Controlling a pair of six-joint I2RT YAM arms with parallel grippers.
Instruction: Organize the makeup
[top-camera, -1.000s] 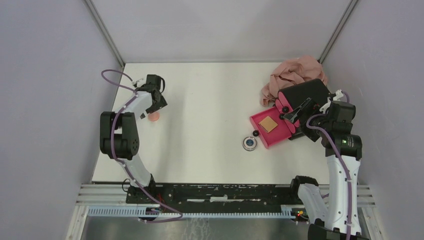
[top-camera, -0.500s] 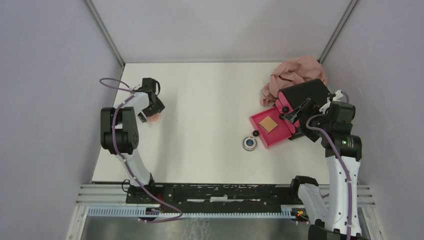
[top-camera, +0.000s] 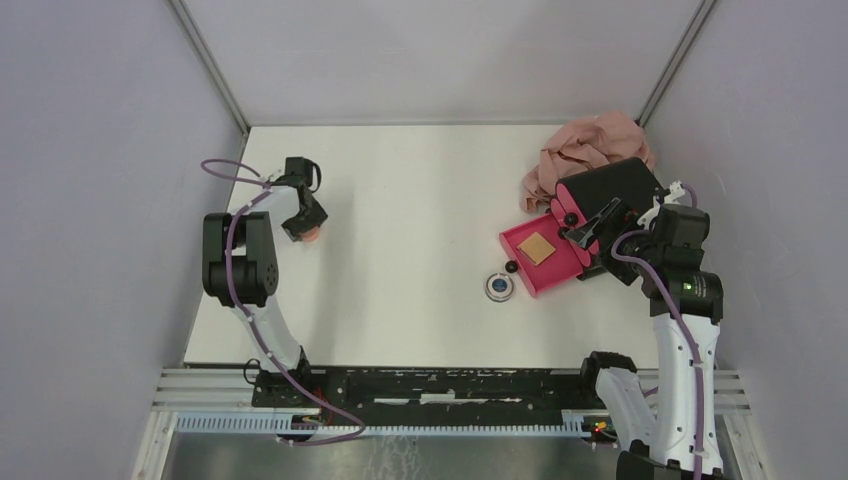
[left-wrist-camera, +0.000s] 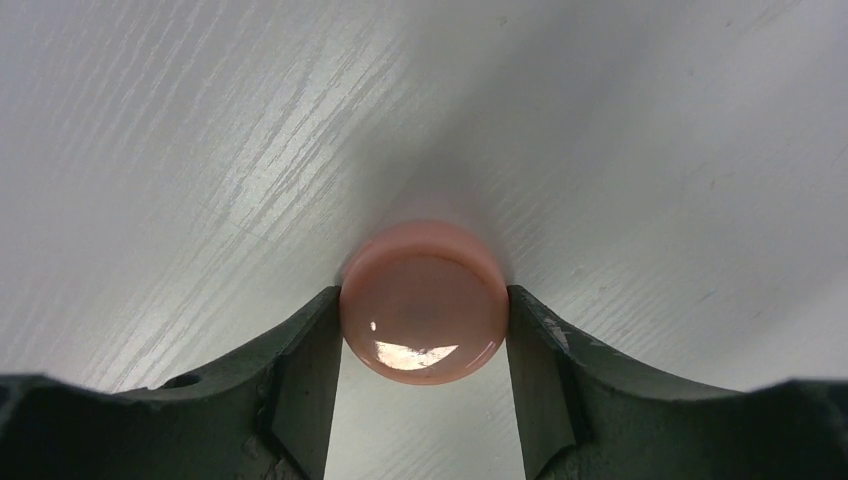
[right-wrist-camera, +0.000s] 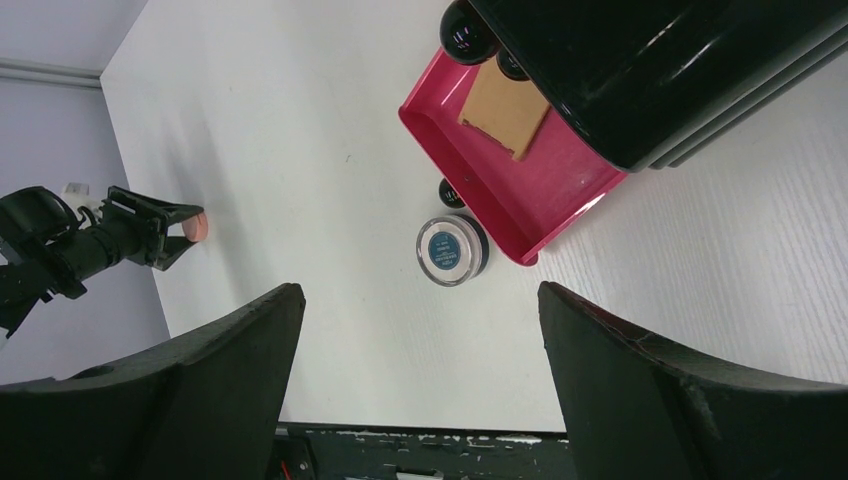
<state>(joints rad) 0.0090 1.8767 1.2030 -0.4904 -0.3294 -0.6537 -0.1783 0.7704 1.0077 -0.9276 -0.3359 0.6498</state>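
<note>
The round salmon puff (left-wrist-camera: 424, 305) rests on the white table at the far left (top-camera: 312, 236). My left gripper (left-wrist-camera: 424, 296) straddles it, both fingers pressing its sides. It also shows small in the right wrist view (right-wrist-camera: 199, 225). A round silver compact (top-camera: 499, 287) with a blue label (right-wrist-camera: 452, 251) lies just in front of the open magenta drawer (top-camera: 522, 243). A tan square pad (top-camera: 537, 249) sits inside that drawer (right-wrist-camera: 525, 200). My right gripper (top-camera: 592, 222) hovers open above the drawer's right side, holding nothing (right-wrist-camera: 418, 290).
The black box (top-camera: 615, 185) stands at the right with its lowest drawer pulled out toward the middle. A pinkish-beige cloth (top-camera: 585, 150) is bunched behind it in the far right corner. Grey walls close in on three sides.
My left gripper came down over the salmon puff and its fingers narrowed until they met the puff's sides. The right arm has stayed still.
</note>
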